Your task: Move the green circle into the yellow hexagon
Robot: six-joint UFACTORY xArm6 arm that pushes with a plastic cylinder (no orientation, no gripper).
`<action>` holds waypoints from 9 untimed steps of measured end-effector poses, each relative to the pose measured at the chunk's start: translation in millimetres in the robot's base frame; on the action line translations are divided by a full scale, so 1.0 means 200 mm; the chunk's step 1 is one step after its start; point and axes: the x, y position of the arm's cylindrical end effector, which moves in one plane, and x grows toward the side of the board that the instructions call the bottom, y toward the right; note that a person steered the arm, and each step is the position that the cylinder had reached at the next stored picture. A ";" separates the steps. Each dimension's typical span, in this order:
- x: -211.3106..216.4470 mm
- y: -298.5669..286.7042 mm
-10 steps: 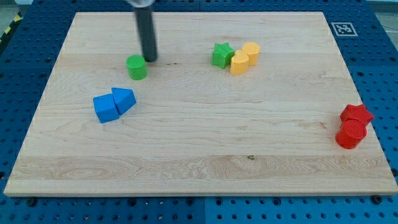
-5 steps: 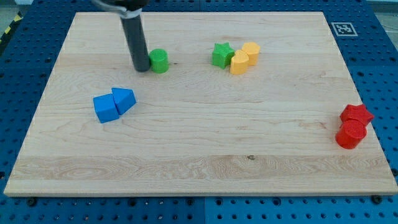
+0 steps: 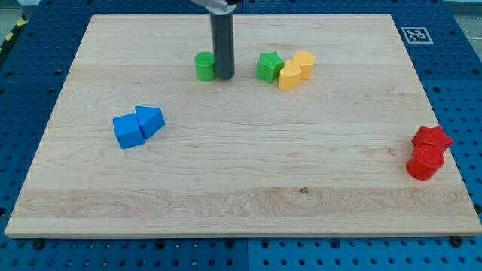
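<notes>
Near the wooden table's point(image 3: 241, 203) top edge, my tip point(image 3: 224, 77) touches the small green circle block's point(image 3: 204, 66) right side, between it and the yellow hexagon block point(image 3: 290, 76). No fingers exist here, only a rod. To push well, my tip should circle to the circle's left and steer above the green star block point(image 3: 267, 66).

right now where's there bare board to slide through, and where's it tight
Widest free patch: the centre and the view's bottom, between the blue pair and the red pair. Tight along the view's top: my tip sits right beside the green circle, on its right, with only a narrow gap to the green star, which adjoins the yellow blocks.
</notes>
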 end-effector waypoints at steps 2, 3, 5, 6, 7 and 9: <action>0.12 0.01; 0.25 -0.09; -0.01 -0.25; -0.14 -0.25; -0.11 -0.30; -0.32 -0.53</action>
